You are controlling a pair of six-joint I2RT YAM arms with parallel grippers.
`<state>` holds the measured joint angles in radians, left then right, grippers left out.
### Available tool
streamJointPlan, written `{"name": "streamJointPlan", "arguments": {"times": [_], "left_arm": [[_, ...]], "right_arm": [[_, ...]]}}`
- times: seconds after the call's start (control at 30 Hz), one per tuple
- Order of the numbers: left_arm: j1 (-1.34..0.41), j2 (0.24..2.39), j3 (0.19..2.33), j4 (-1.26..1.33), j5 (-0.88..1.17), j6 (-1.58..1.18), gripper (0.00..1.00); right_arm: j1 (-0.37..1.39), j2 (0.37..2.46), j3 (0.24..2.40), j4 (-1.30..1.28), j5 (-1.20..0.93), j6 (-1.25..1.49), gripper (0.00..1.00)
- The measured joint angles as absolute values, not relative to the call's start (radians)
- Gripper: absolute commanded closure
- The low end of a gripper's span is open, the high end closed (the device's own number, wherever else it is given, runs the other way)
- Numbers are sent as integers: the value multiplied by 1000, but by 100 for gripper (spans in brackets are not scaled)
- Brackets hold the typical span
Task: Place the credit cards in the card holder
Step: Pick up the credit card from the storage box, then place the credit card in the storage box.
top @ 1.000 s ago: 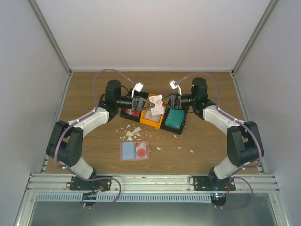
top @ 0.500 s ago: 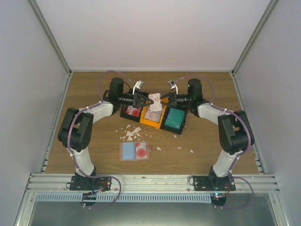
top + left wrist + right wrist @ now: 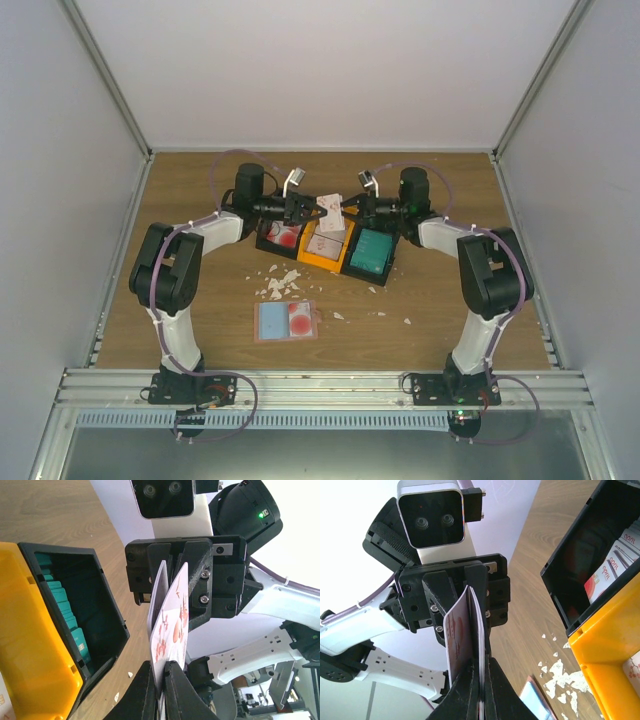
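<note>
Two white credit cards [image 3: 330, 206] with red print hang in the air above the tray, pinched from both ends. My left gripper [image 3: 312, 208] is shut on one end and my right gripper [image 3: 346, 208] on the other. In the left wrist view my left gripper [image 3: 161, 667] clamps the credit cards [image 3: 172, 615], which splay apart toward the right gripper [image 3: 175, 555]. The right wrist view shows my right gripper [image 3: 481, 662] shut on the credit cards [image 3: 460, 630], one bowing away. The salmon-pink card holder [image 3: 287, 321] lies flat on the table nearer the arm bases, showing blue and red inside.
A black-and-orange tray [image 3: 320, 262] sits under the grippers, with teal cards [image 3: 370, 250] in its right compartment and printed cards [image 3: 610, 575] in another. White scraps [image 3: 280, 283] are scattered between tray and card holder. Grey walls enclose the wooden table.
Both grippers have carried the cards down and toward the back while the elbows folded more upright. The right gripper's jaws closed onto the cards.
</note>
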<state>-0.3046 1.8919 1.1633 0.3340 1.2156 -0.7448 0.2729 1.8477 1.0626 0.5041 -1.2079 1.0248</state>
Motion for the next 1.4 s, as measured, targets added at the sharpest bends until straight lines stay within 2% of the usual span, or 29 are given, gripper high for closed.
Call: {"name": "streamJointPlan", "arguments": {"times": [0.37, 0.5, 0.6, 0.83, 1.0, 1.2, 1.4], "left_arm": [[-253, 1888, 1116, 337, 1182, -753, 91], [-234, 1888, 1106, 317, 1152, -760, 100], [-235, 1883, 1105, 304, 1123, -757, 100], [-235, 1731, 1065, 155, 941, -677, 100], [-235, 1549, 1033, 61, 781, -616, 100], [-235, 1423, 976, -35, 658, -583, 100], [-235, 1361, 938, -111, 607, -568, 100]], "right_arm": [[197, 1848, 1048, 581, -1187, 1097, 100], [186, 1848, 1048, 604, -1186, 1108, 99], [190, 1848, 1049, 575, -1180, 1080, 100], [214, 1846, 1158, 176, -979, 763, 100], [313, 1842, 1264, -75, -785, 540, 99], [458, 1860, 1374, -313, -587, 324, 100], [512, 1914, 1427, -461, -427, 204, 100]]}}
